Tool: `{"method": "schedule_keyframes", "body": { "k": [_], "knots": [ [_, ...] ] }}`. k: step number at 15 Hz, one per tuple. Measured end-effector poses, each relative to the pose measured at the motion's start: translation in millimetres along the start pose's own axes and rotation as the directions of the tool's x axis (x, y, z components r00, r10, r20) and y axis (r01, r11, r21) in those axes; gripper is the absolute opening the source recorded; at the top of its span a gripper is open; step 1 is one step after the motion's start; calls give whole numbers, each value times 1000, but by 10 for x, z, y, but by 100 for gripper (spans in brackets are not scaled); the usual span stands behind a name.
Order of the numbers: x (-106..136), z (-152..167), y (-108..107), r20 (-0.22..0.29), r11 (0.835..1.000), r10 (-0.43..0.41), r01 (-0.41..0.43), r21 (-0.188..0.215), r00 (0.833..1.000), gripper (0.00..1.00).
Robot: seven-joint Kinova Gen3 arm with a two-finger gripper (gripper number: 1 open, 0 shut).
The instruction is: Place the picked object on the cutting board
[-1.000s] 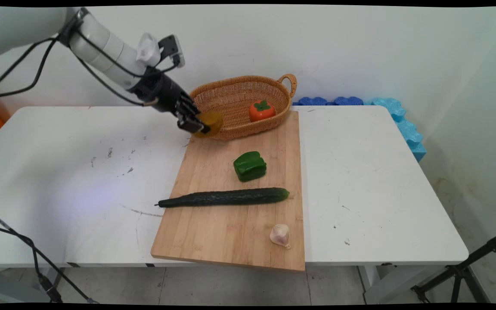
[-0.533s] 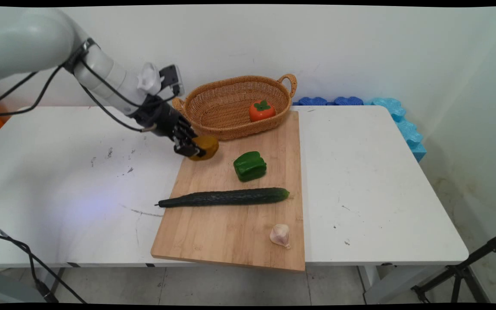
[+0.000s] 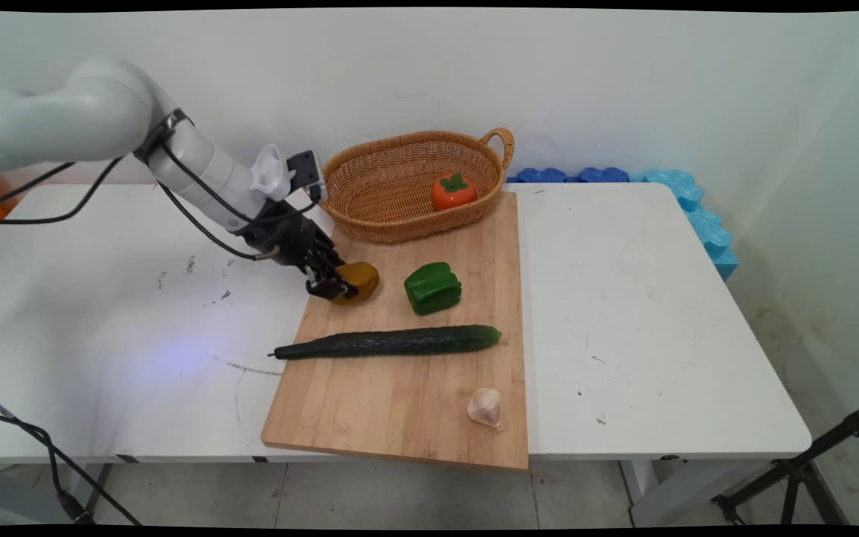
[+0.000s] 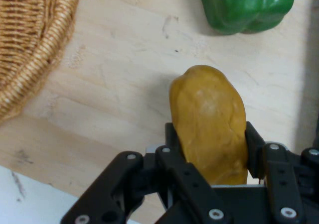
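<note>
My gripper [image 3: 338, 287] [image 4: 209, 144] is shut on a yellow-brown potato [image 3: 357, 281] [image 4: 209, 122], held low over the left edge of the wooden cutting board [image 3: 400, 388] [image 4: 114, 84]; I cannot tell whether the potato touches the board. A green bell pepper [image 3: 433, 287] [image 4: 246, 6] lies on the board just right of the potato. The wicker basket [image 3: 400, 175] [image 4: 30, 40] stands behind, at the board's far end, with an orange persimmon [image 3: 453, 191] inside. A long dark cucumber [image 3: 392, 341] lies across the board nearer the front.
A garlic bulb [image 3: 485, 407] sits near the board's front right corner. Blue foam blocks [image 3: 683, 201] line the table's far right edge by the wall. Black cables hang from the arm on the left, over the white table [image 3: 661, 313].
The gripper has carried the potato down and toward the front, from beside the basket's rim to just above the board near the pepper. The other things have stayed put.
</note>
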Motion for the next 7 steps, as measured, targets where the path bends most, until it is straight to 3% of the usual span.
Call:
{"method": "schedule_keyframes", "body": {
  "k": [2,3,7],
  "knots": [
    [-20,65,12,6,1000,0,0,-2,1000,0],
    [-29,100,18,9,1000,0,0,-3,1000,100],
    [-47,170,33,11,1000,2,-2,-2,1000,100]
  ]
}}
